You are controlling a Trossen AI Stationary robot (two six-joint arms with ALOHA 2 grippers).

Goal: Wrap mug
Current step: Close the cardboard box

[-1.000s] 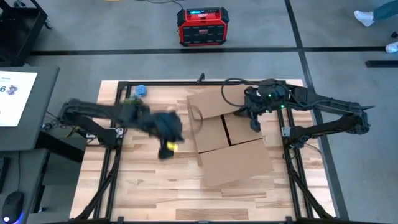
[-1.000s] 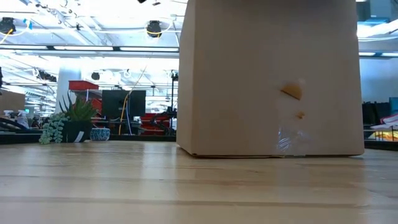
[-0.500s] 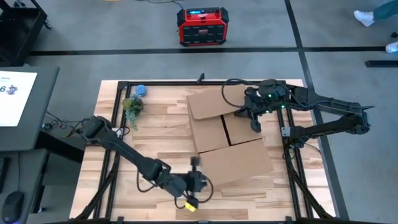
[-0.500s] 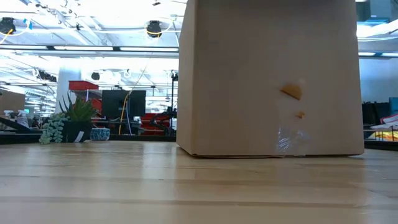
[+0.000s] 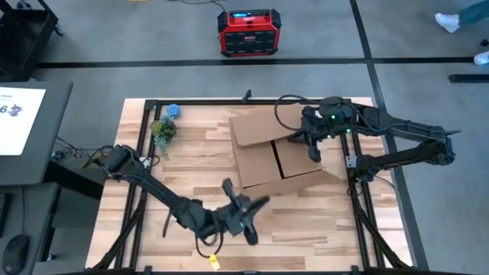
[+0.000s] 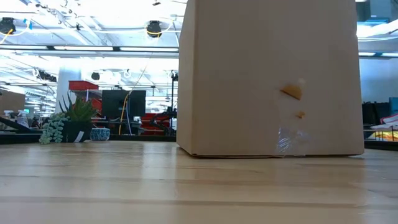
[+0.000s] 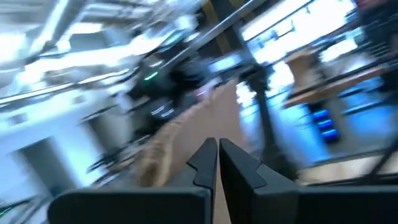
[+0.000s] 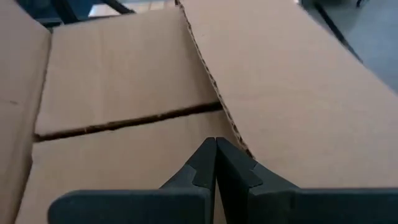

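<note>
Left pincer [image 5: 246, 208] pressed together just beside the cardboard box [image 5: 276, 160]; right pincer [image 5: 312, 147] together above its flaps

A brown cardboard box [image 5: 276, 160] is sitting upright on the desk's [image 5: 183, 153] far right half, flaps spreading outward, blank side wall [image 6: 267, 81] showing clear tape; no mug is showing.
</note>
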